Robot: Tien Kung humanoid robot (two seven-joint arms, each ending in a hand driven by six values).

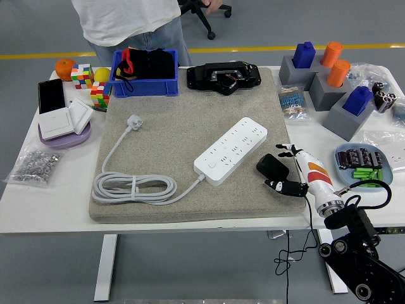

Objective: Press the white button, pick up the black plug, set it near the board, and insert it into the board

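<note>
A white power strip [230,151] lies diagonally on the grey mat [164,126], its round white button [213,164] near the low left end. The strip's own white cable [133,187] is coiled at the mat's front left. The black plug [268,166] rests on the mat just right of the strip's lower end. My right hand [282,167], white with orange marks, sits at the plug's right side. Its fingers [286,149] are spread, one set above the plug and one below, close around it without lifting it. My left hand is out of view.
A person in a white top [126,19] stands at the far side behind the blue bin [144,73]. A black device [223,76] lies at the mat's back. Grey blocks with coloured pegs [329,79] and a tray of batteries [364,163] crowd the right. Cubes [82,77] and switches [60,120] sit left.
</note>
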